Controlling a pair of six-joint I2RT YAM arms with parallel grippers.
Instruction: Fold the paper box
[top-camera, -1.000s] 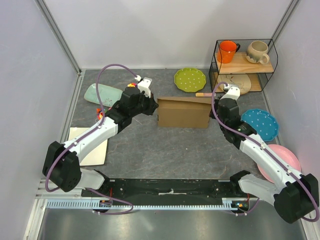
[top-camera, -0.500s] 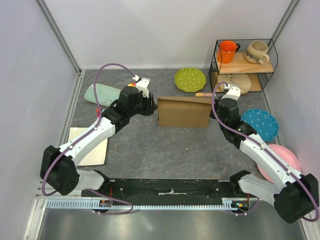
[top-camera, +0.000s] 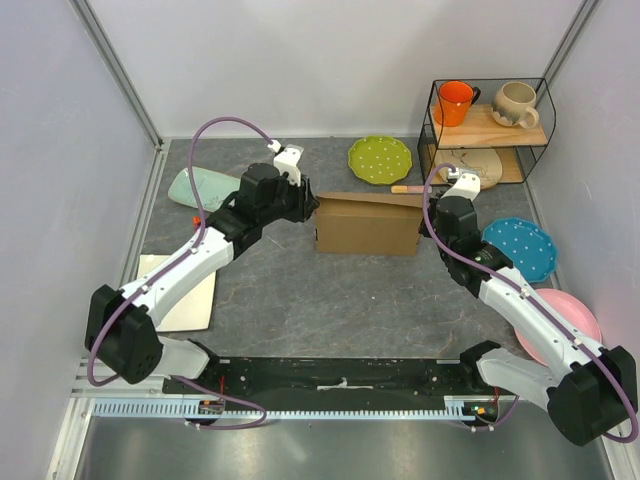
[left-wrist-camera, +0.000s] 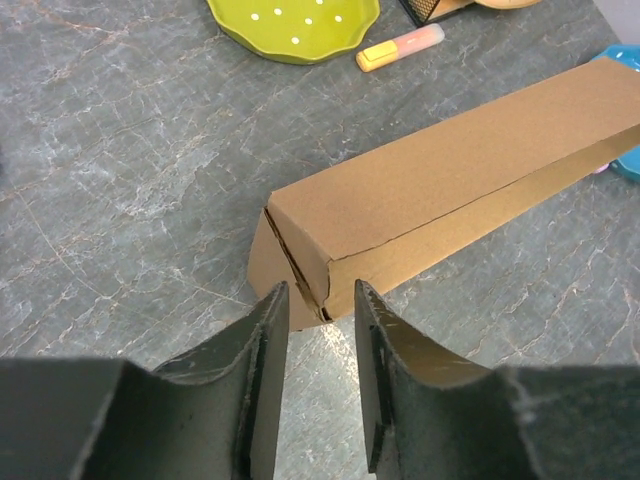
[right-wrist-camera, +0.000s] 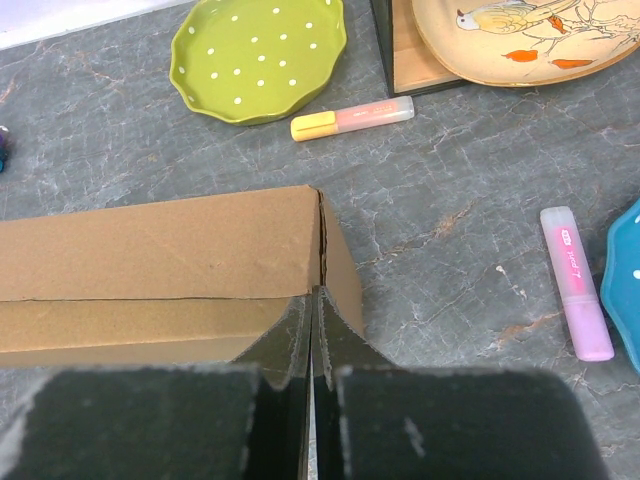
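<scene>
The left tool (left-wrist-camera: 320, 300) had its two fingers apart with a small gap, and it held nothing. The low corner of the paper box (left-wrist-camera: 440, 190) sat right at that gap. I could not tell if a finger touched it.

The right tool (right-wrist-camera: 311, 305) had its fingers squeezed tight together with nothing between them. Their tips were right up against the other end of the box.

The box was long, brown and not yet fully closed. It stood on the grey counter (top-camera: 330, 300) between the two tools.

Behind it lay a green plate (right-wrist-camera: 258, 55) with white dots and a yellow and orange marker (right-wrist-camera: 352, 117). A pink marker (right-wrist-camera: 577, 283) lay off to the right, near a blue plate (top-camera: 520, 248). In the far right corner, a wire rack (top-camera: 487, 125) held an orange mug (top-camera: 455, 102) and a cream mug (top-camera: 515, 103).
</scene>
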